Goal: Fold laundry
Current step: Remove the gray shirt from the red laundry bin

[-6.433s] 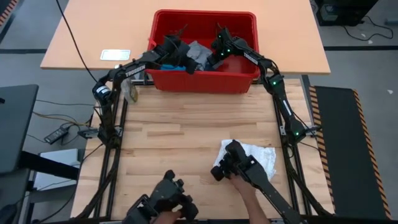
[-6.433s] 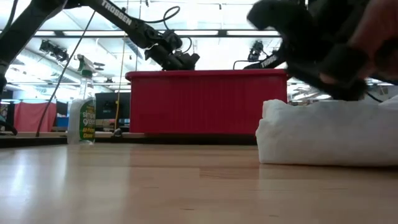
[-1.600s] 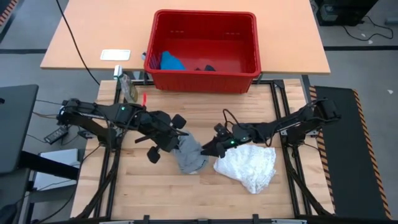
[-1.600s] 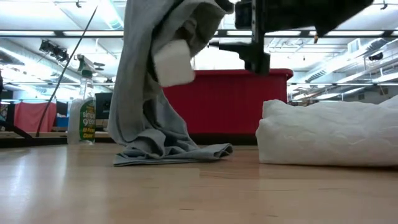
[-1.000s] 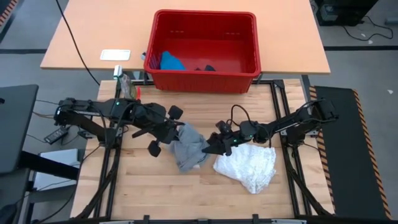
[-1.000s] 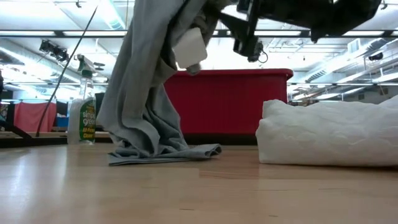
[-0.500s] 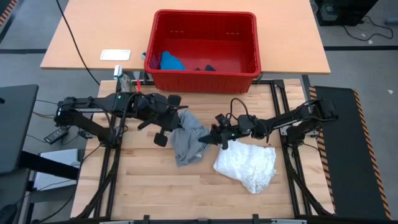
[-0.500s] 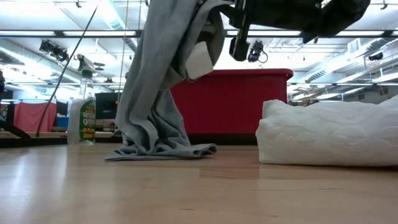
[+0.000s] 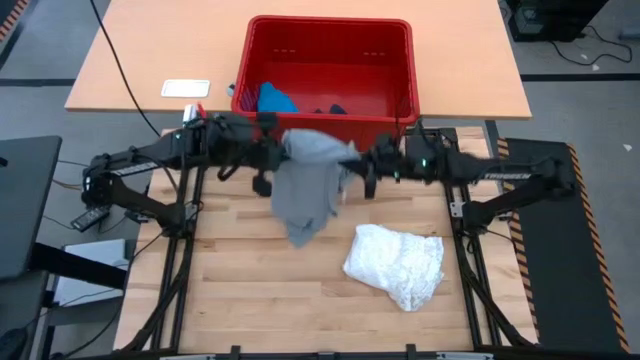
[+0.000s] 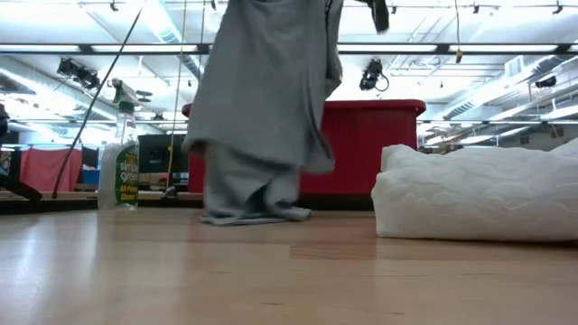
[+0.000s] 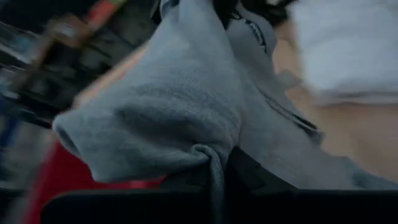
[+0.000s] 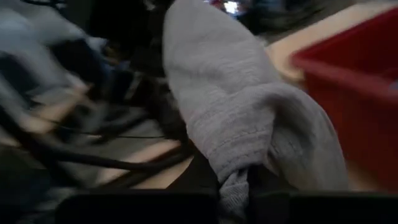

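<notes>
Grey garment [image 9: 305, 185], one, held up over the table [image 9: 240, 290] near the red basket [image 9: 400, 95], hem touching wood. Left gripper [image 9: 268, 158] and right gripper [image 9: 362, 172] each clamped on a top corner. One white lacy garment [image 9: 397, 263] lying apart. Bright blue garment [image 9: 274, 99] and dark navy garment [image 9: 330, 109] in basket.

The high view hangs above, facing straight down on the whole table [image 9: 300, 300], the red basket [image 9: 329, 126] at 12 o'clock. The low view sits at tabletop level, facing level across the boards to that basket and the room behind. Each wrist view looks forward from very near, filled by the grey garment [image 11: 168, 118]. All four views share that garment; high and low also share the white garment [image 9: 396, 262].
</notes>
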Available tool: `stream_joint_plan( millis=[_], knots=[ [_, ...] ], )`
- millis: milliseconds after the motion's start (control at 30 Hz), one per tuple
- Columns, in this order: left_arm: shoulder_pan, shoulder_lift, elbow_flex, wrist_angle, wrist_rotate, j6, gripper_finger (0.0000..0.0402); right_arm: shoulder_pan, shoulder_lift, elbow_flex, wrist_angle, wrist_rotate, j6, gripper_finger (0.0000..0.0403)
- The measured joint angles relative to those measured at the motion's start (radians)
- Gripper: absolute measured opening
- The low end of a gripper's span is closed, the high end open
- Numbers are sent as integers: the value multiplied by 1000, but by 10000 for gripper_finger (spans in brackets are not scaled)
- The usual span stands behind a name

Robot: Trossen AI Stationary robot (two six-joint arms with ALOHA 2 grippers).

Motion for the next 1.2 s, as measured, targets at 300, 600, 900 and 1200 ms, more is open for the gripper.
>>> stream_joint_plan(
  millis=[300, 600, 900, 1200],
  knots=[
    [97, -28, 75, 240, 4, 141, 25, 38, 170, 537, -495, 212, -264, 12],
    [22, -22, 39, -156, 261, -289, 25, 162, 302, 524, -716, 143, -40, 12],
    [-363, -41, -518, 176, 251, -869, 22, 350, 475, 271, -519, -74, 336, 12],
    [-493, -42, -687, 428, 40, -1222, 31, 317, 453, 174, -396, -153, 399, 12]
  ],
)
